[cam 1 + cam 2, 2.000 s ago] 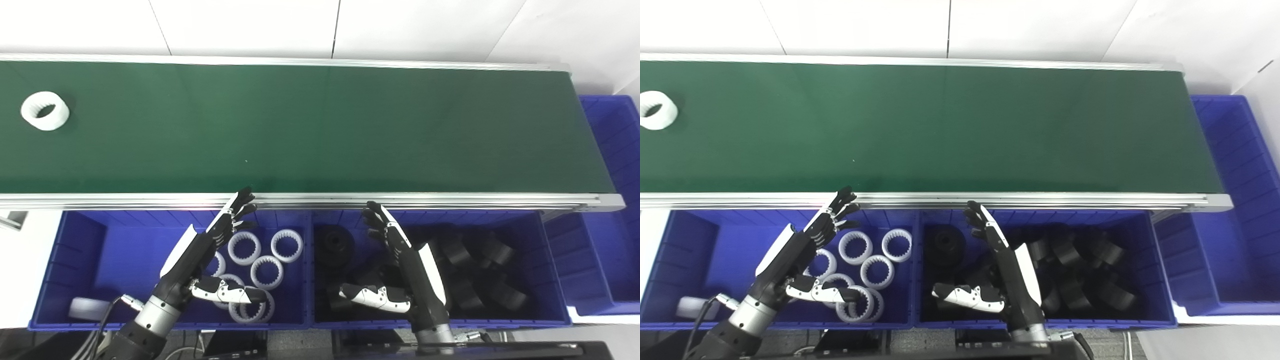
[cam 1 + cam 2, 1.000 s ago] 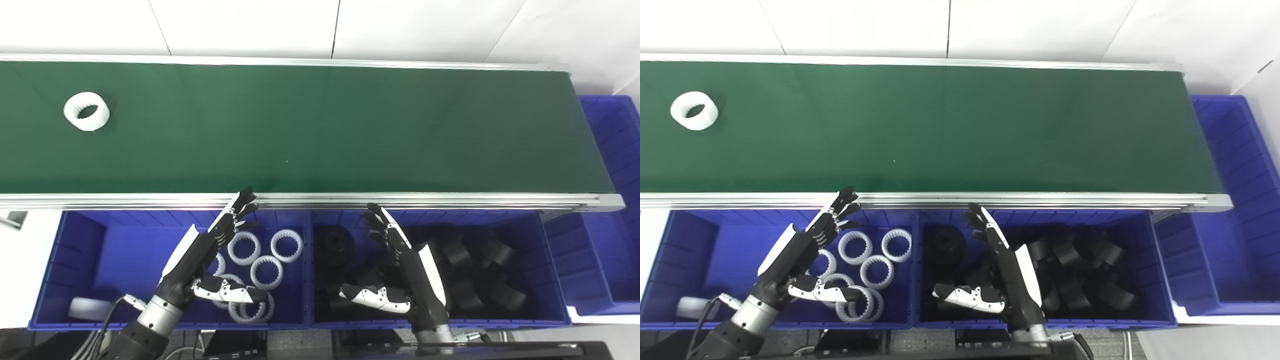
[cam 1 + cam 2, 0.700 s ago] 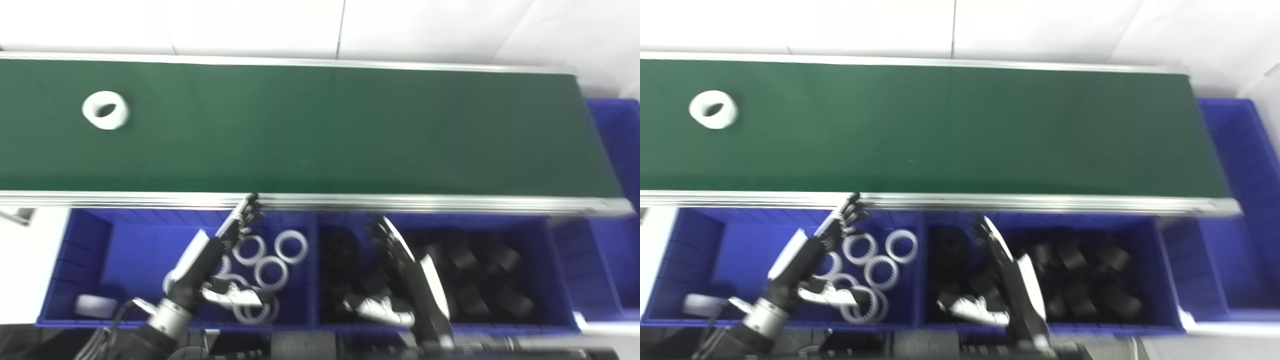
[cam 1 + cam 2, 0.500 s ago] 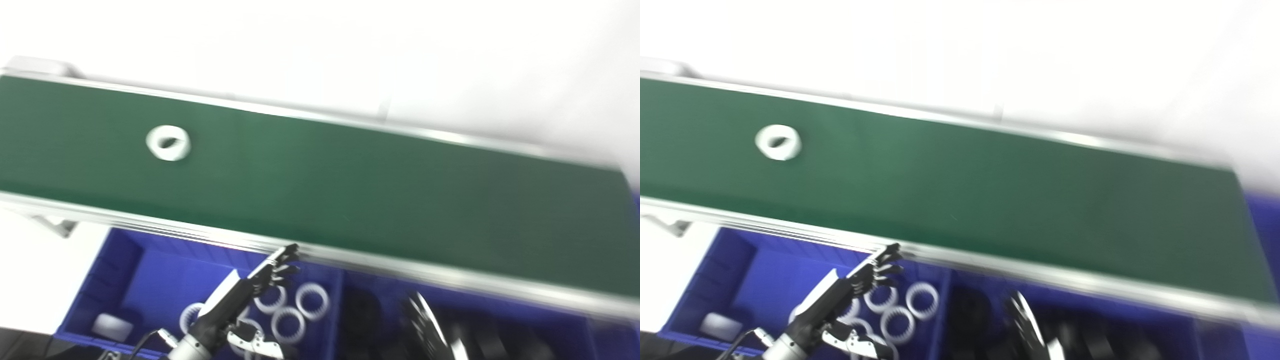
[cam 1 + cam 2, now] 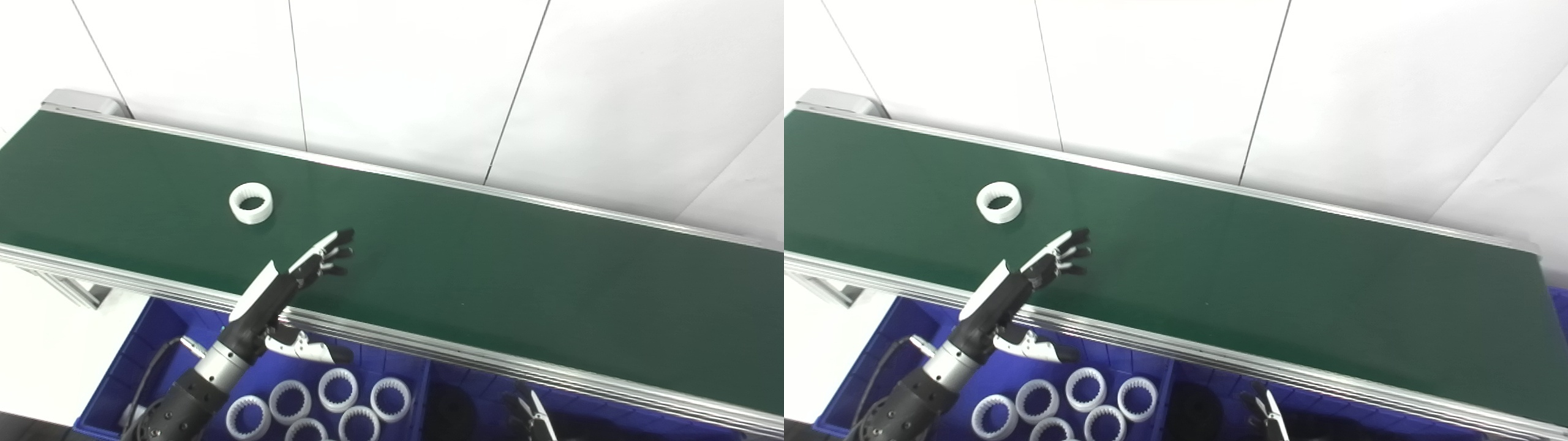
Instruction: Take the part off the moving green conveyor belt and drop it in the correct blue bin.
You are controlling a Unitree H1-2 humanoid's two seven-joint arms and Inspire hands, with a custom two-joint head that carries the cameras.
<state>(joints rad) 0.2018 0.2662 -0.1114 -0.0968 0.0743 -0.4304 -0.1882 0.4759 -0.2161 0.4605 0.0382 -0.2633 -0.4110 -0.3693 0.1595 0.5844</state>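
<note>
A white toothed ring (image 5: 250,203) lies flat on the green conveyor belt (image 5: 490,269), left of the middle. My left hand (image 5: 288,288) is open and empty, reaching over the belt's near rail, its fingertips (image 5: 337,245) to the right of and nearer than the ring, apart from it. It also shows in the right eye view (image 5: 1023,285), as does the ring (image 5: 998,202). Only the fingertips of my right hand (image 5: 528,416) show at the bottom edge, over the bin of black parts.
A blue bin (image 5: 153,343) below the belt holds several white toothed rings (image 5: 337,390). A second blue bin (image 5: 1213,407) to its right holds black parts. The belt's aluminium rail (image 5: 429,352) runs between bins and belt. A white wall stands behind.
The camera has tilted up and to the left. My left hand has risen out of the white-ring bin and reached over the belt. The ring has travelled to the right along the belt.
</note>
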